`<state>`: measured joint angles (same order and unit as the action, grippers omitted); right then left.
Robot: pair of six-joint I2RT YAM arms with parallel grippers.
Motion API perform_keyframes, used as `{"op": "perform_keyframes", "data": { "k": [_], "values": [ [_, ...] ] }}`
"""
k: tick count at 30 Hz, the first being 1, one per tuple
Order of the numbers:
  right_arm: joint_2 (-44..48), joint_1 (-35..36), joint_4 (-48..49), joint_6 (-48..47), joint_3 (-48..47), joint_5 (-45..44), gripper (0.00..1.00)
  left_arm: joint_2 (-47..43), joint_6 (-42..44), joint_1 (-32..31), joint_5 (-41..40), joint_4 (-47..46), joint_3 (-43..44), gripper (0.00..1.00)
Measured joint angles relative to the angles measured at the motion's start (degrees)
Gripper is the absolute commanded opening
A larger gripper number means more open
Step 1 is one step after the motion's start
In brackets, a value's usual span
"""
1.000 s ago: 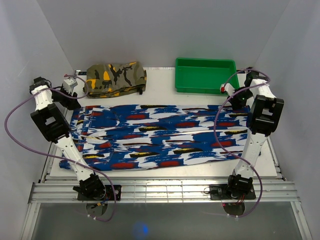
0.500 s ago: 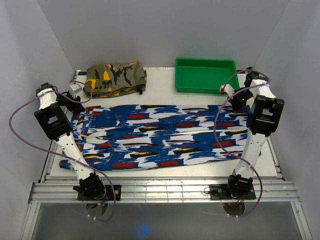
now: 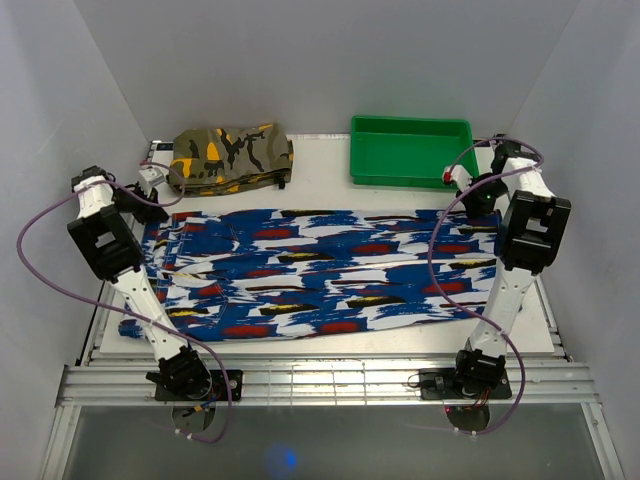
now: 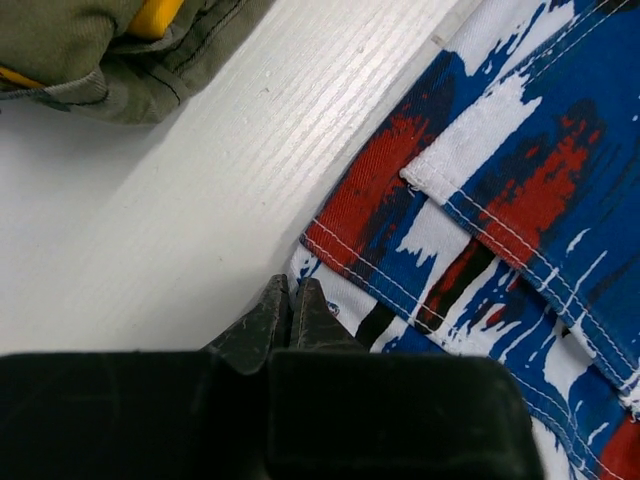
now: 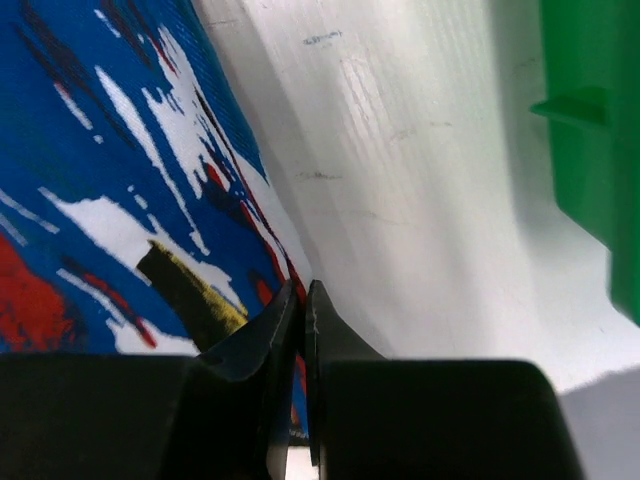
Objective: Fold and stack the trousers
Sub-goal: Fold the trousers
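Observation:
The trousers (image 3: 320,270), royal blue with white, red and black streaks, lie spread flat across the white table, waist to the left. My left gripper (image 3: 163,205) is at their far left corner. In the left wrist view its jaws (image 4: 288,298) are pressed together on the edge of the trousers (image 4: 500,180) by the waistband. My right gripper (image 3: 480,210) is at the far right corner. In the right wrist view it (image 5: 303,300) is shut with the hem edge of the trousers (image 5: 110,180) running in between the fingers.
A folded olive camouflage garment (image 3: 230,155) lies at the back left, close to my left gripper, its edge showing in the left wrist view (image 4: 80,50). A green tray (image 3: 412,150) (image 5: 600,150) stands at the back right, its wall near my right gripper. White walls enclose the table.
The left arm moved in to the far left corner of the trousers and its jaws closed there. The right gripper's jaws closed on the far right hem.

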<state>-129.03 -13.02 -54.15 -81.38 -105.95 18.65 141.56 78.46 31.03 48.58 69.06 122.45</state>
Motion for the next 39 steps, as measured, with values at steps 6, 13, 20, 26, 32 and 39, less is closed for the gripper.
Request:
{"op": "perform_keyframes", "data": {
  "k": [6, 13, 20, 26, 32, 39],
  "values": [
    [10.45, -1.20, -0.61, 0.37, 4.96, 1.81, 0.08, -13.77, -1.77, 1.92, 2.51, -9.11, -15.13, 0.00],
    [24.74, -4.37, -1.75, -0.87, 12.24, 5.18, 0.08, -35.63, -0.28, 6.78, 7.74, -15.28, -29.81, 0.00],
    [38.45, -10.84, -3.37, -8.37, 28.50, 6.86, 0.08, -49.44, 12.59, 16.26, 12.46, -6.32, -42.95, 0.00],
    [52.57, -18.93, -5.14, -20.15, 47.50, 6.34, 0.08, -53.46, 27.08, 29.38, 7.72, 7.28, -53.81, 0.00],
    [54.80, -22.51, -1.20, -24.92, 60.30, 2.45, 0.08, -52.28, 31.28, 34.82, -2.75, 6.12, -65.20, 0.00],
    [51.54, -22.05, 3.34, -22.51, 60.00, 1.90, 0.08, -52.30, 26.95, 34.03, -6.64, -1.57, -71.87, 0.00]
  ]
}}
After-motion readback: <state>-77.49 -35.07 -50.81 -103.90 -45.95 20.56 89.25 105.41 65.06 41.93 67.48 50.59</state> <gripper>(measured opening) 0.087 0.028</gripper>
